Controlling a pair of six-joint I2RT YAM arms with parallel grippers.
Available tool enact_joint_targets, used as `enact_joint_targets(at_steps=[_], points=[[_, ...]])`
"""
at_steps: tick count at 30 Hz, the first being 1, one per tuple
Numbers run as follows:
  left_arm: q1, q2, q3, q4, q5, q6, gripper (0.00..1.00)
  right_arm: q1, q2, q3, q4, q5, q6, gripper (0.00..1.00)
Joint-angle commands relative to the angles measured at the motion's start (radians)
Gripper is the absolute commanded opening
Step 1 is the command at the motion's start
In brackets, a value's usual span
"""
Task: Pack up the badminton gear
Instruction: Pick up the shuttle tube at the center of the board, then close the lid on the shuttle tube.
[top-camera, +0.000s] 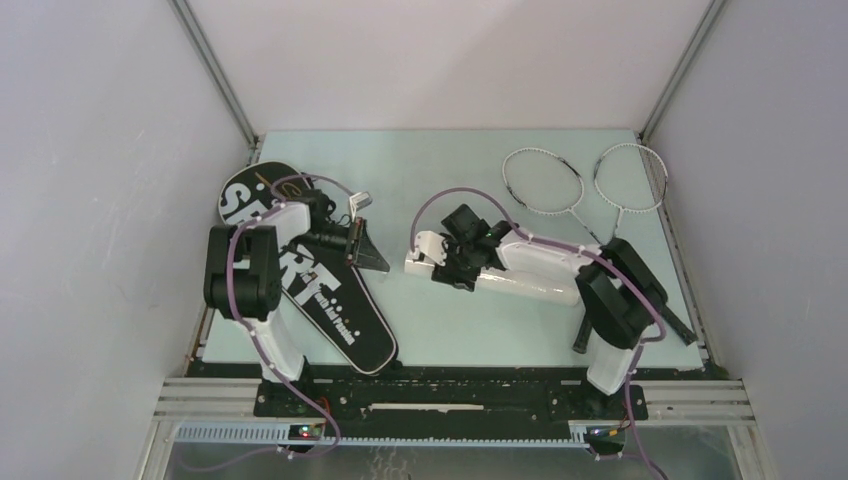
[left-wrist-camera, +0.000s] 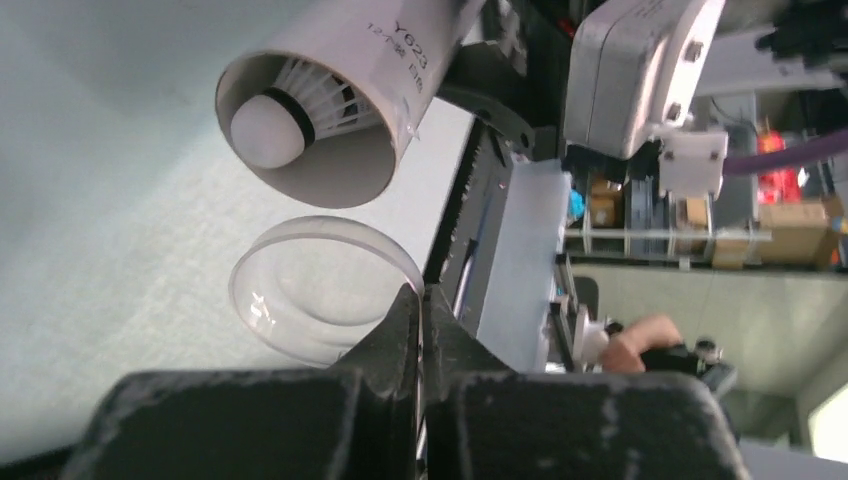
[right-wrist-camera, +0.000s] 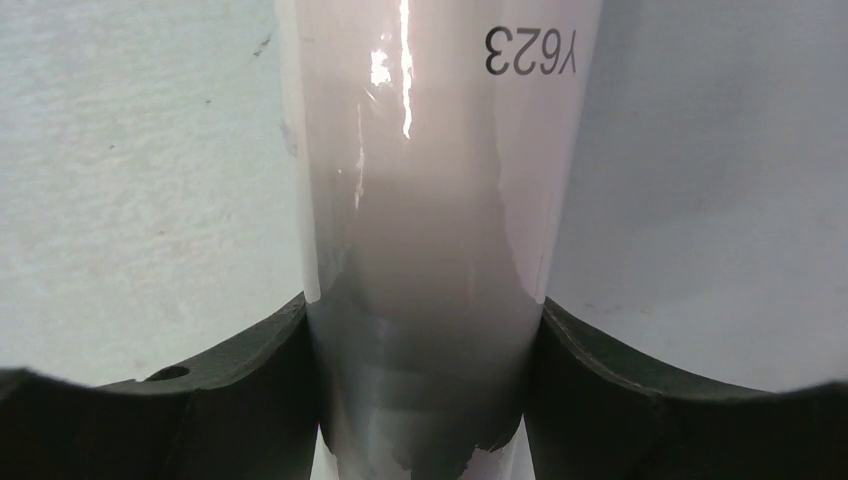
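One black bag (top-camera: 345, 320), racquet-shaped and lettered in white, lies flat at the left of the table (top-camera: 450, 335), partly beneath the left arm. Two thin, wire-framed racquets (top-camera: 543, 182) lie well apart from it at the far right, not yet packed. Capping the tube looks like the step in hand. The right gripper (right-wrist-camera: 425, 335) is clamped round the smooth, glossy white tube (top-camera: 535, 280) mid-table, its open mouth toward the left arm. The left gripper (left-wrist-camera: 420, 310) pinches the rim of a clear, round plastic cap (left-wrist-camera: 310, 290), just beside that mouth but off it. A shuttlecock (left-wrist-camera: 275, 125) sits inside, its rounded cork outward and ribbed feathers behind. Next, I judge, the cap must be squared to the mouth and pressed on while the tube is held steady.
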Motion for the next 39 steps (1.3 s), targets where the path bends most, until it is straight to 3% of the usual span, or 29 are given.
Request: enact_joint_targets(at_steps=[1,16,39], points=[[0.004,0.110,0.248,-0.713,0.188,0.638,0.00,0.002,-0.157,-0.005,0.040,-0.039,-0.068,0.52],[-0.009,-0.069,0.344,-0.712,0.227,0.483,0.00,0.010,-0.340,-0.005,-0.049,-0.077,-0.078,0.51],[-0.067,-0.032,0.429,-0.711,0.263,0.447,0.00,0.006,-0.385,0.061,-0.097,-0.168,-0.019,0.49]])
